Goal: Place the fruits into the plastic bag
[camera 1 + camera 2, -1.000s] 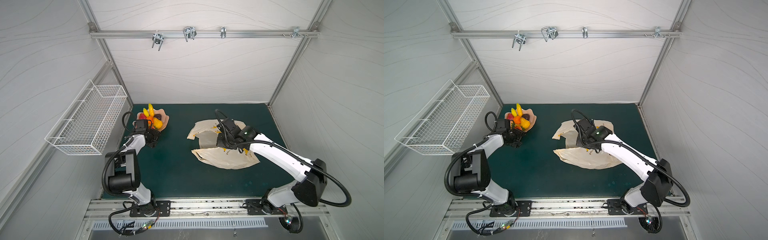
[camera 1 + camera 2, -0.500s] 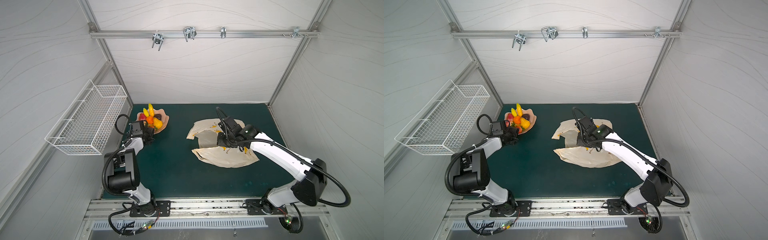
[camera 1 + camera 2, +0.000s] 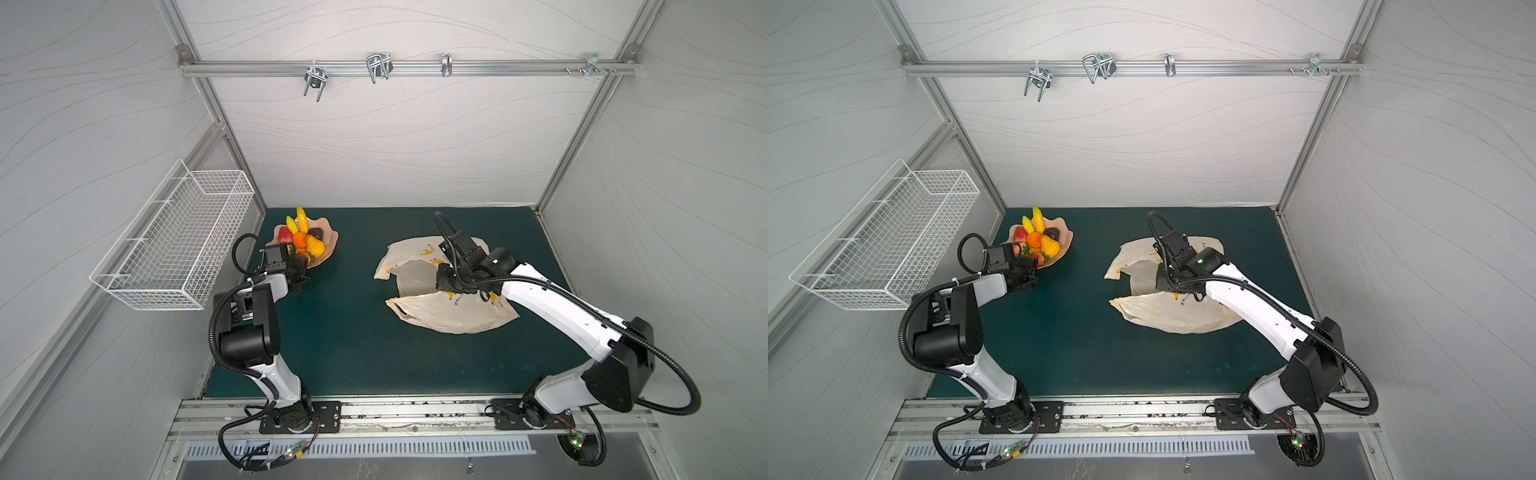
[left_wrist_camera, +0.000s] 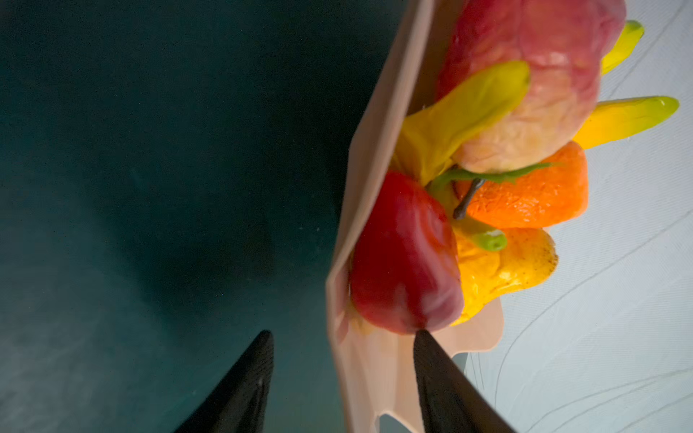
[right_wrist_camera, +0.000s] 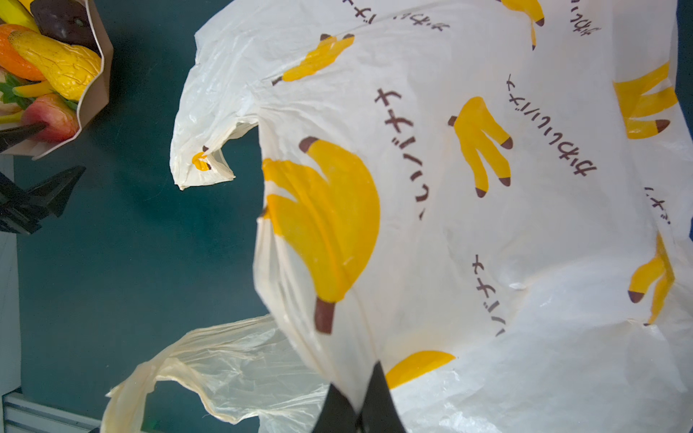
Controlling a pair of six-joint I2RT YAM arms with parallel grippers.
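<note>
The fruits (image 3: pixel 301 239) (image 3: pixel 1036 239) are piled in a peach-pink dish (image 3: pixel 329 245) (image 3: pixel 1066 240) at the back left. My left gripper (image 4: pixel 343 337) (image 3: pixel 300 268) is open and astride the dish's near rim. One fingertip (image 4: pixel 422 339) touches a red fruit (image 4: pixel 405 255), the other is outside over the mat. The plastic bag (image 3: pixel 453 316) (image 3: pixel 1175 316) (image 5: pixel 487 187), cream with banana prints, lies crumpled at centre right. My right gripper (image 5: pixel 360 408) (image 3: pixel 442 282) is shut on a fold at its mouth and holds it raised.
A white wire basket (image 3: pixel 174 241) hangs on the left wall beside the left arm. A rail with metal hooks (image 3: pixel 378 68) crosses the back wall. Dark green mat (image 3: pixel 353 332) lies between dish and bag.
My left wrist has swung leftward and its fingers have narrowed slightly at the dish's rim. The right gripper keeps its hold on the bag, hardly moved.
</note>
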